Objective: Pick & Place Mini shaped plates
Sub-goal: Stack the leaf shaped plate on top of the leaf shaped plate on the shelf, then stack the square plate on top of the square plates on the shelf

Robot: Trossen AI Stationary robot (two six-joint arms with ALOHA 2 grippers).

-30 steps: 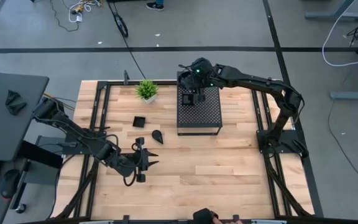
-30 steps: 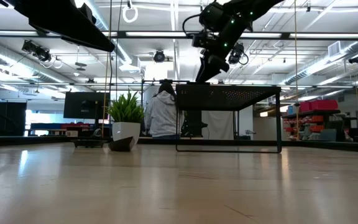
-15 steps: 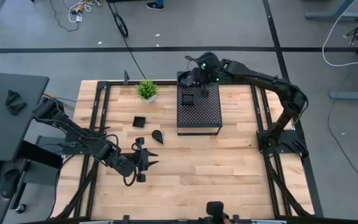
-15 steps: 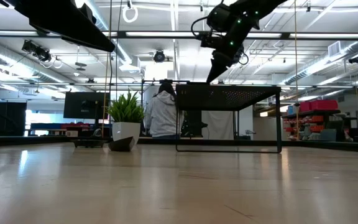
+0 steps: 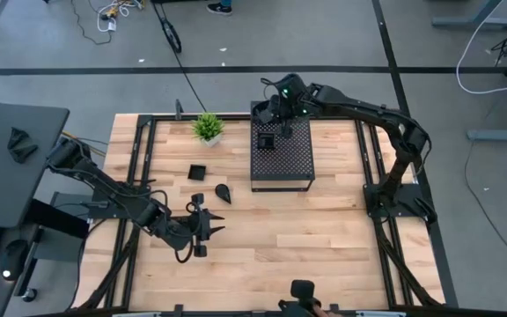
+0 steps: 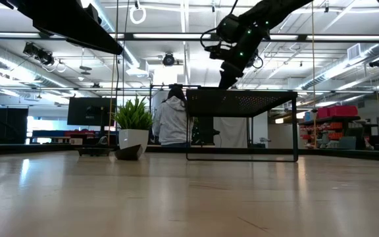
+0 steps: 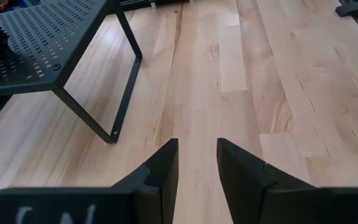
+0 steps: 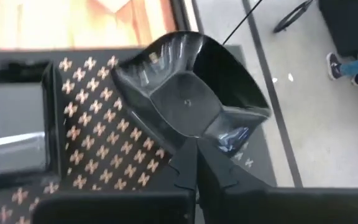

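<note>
Your wavy-rimmed mini plate (image 8: 188,93) hangs tilted over the perforated black box (image 5: 282,154) — right gripper (image 8: 197,152) clamped on its rim. Another plate (image 8: 17,127) lies flat on the box. Left gripper (image 7: 196,163), fingers apart, hovers over the wooden table (image 5: 324,229).

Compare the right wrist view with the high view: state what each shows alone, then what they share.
Only the right wrist view shows the right gripper shut on a glossy black dish with a raised wavy rim.

Only the high view shows the small green potted plant, two small black dishes on the wooden table, one square and one teardrop, and the waiting left gripper.

Both show the black perforated box and a square black dish on it.
</note>
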